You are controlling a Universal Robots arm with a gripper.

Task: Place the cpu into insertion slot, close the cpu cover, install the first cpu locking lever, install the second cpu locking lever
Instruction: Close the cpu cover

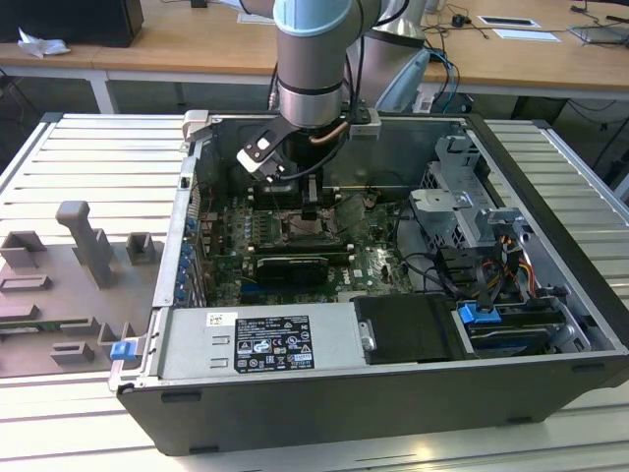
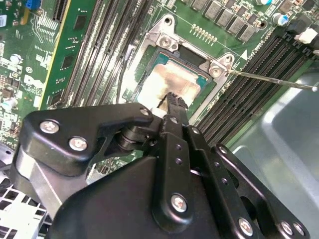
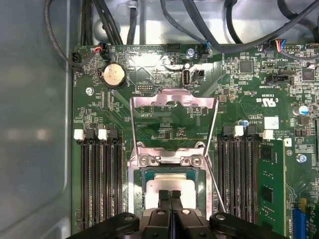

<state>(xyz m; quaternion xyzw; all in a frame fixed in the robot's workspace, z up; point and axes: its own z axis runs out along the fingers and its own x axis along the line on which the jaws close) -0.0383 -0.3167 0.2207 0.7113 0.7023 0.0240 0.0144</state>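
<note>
Tight round the socket, open way straight up.
In the exterior view my hand (image 1: 311, 210) hangs inside the case (image 1: 550, 167), whose upper side lies open. From my hand, the black card (image 1: 290, 265) lies at 6 o'clock, the drive cage (image 1: 462, 211) and cables (image 1: 432, 270) at 3, the case wall (image 1: 189, 197) at 9. In the first wrist view the raised cpu cover (image 3: 172, 117) and a thin lever (image 3: 215, 169) stand close by.

Heads up, the pale silvery-beige square cpu (image 2: 172, 82) is only partly visible in the second wrist view. The black gripper (image 2: 173, 101) and its linkage cover the chip's near edge and that side of the silver-rimmed square insertion slot (image 2: 164, 32). In the exterior view, the light-blue and grey robot arm (image 1: 313, 59) leaves the socket spot on the green motherboard (image 1: 378, 261) mostly in view.
</note>
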